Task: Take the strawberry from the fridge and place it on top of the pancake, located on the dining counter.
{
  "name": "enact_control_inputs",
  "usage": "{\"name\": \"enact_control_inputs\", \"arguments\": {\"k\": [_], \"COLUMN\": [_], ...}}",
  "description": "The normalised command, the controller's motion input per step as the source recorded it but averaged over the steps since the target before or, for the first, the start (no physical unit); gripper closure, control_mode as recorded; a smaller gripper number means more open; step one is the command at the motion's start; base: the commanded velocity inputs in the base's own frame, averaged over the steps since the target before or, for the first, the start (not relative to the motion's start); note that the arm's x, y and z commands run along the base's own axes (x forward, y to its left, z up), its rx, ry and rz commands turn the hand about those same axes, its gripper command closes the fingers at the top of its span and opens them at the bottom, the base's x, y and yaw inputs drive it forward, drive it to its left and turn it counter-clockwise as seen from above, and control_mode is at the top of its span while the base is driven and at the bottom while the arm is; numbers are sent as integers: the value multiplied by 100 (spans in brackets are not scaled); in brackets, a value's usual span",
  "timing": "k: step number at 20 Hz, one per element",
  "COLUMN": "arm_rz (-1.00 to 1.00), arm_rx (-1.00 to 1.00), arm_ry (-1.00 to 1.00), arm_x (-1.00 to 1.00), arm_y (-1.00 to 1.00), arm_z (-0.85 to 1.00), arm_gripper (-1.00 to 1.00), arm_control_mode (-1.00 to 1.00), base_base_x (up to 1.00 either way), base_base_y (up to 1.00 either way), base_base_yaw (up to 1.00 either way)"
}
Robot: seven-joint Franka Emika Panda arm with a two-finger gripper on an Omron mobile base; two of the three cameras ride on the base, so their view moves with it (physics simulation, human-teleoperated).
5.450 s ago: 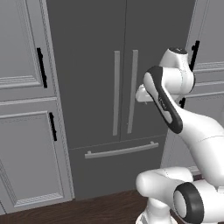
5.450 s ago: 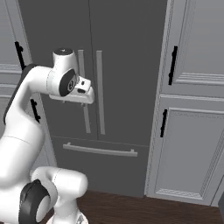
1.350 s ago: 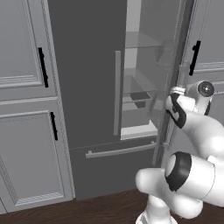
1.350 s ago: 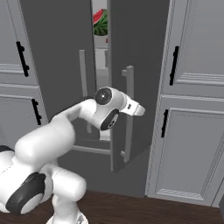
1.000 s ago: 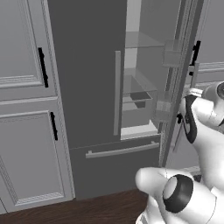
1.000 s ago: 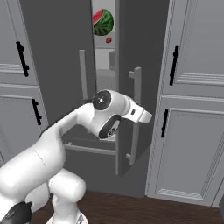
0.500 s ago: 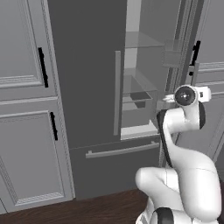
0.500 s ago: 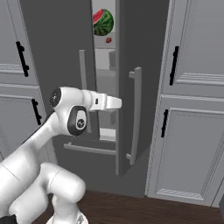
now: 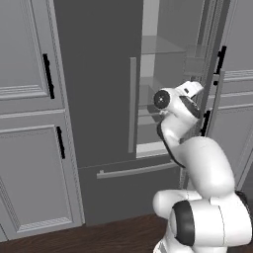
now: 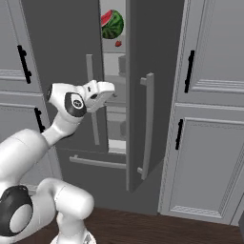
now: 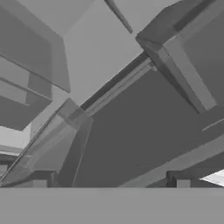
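The fridge (image 9: 94, 74) is a tall dark grey unit whose left door is closed and whose right door (image 10: 143, 95) stands swung out, baring a pale interior with glass shelves. High inside, the tiny red strawberry (image 10: 118, 44) lies just below a big watermelon piece (image 10: 112, 24). My gripper (image 10: 112, 90) is in front of the opening at mid height, well below the strawberry. In the hand view its dark fingertips (image 11: 33, 178) stand wide apart with nothing between them, so it is open. The hand (image 9: 190, 90) also shows beside the door edge. The dining counter and pancake are out of view.
Light grey panelled cabinets with black handles flank the fridge on the left (image 9: 29, 99) and right (image 10: 209, 105). The open door's long bar handle (image 10: 148, 124) juts out right of my arm. A bottom drawer handle (image 9: 133, 170) runs below. Dark wood floor (image 10: 157, 228) lies underneath.
The right fridge door, shut at first, now stands open. My arm has swung from the door's handle side across to the front of the opening.
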Motion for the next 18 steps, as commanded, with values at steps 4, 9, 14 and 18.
{"name": "enact_control_inputs", "arguments": {"k": [4,9,14,18], "arm_rz": [10,12,7,-3], "arm_rx": [-45,-35,-27,1], "arm_ry": [45,45,44,51], "arm_x": [21,32,10,0], "arm_y": [32,-34,-76,-100], "arm_z": [-57,-65,-6,24], "arm_gripper": [-100,-100,-100,-100], "arm_control_mode": [-100,-100,-100,-100], "base_base_x": [0,0,0,0], "base_base_y": [0,0,0,0], "base_base_yaw": [0,0,0,0]}}
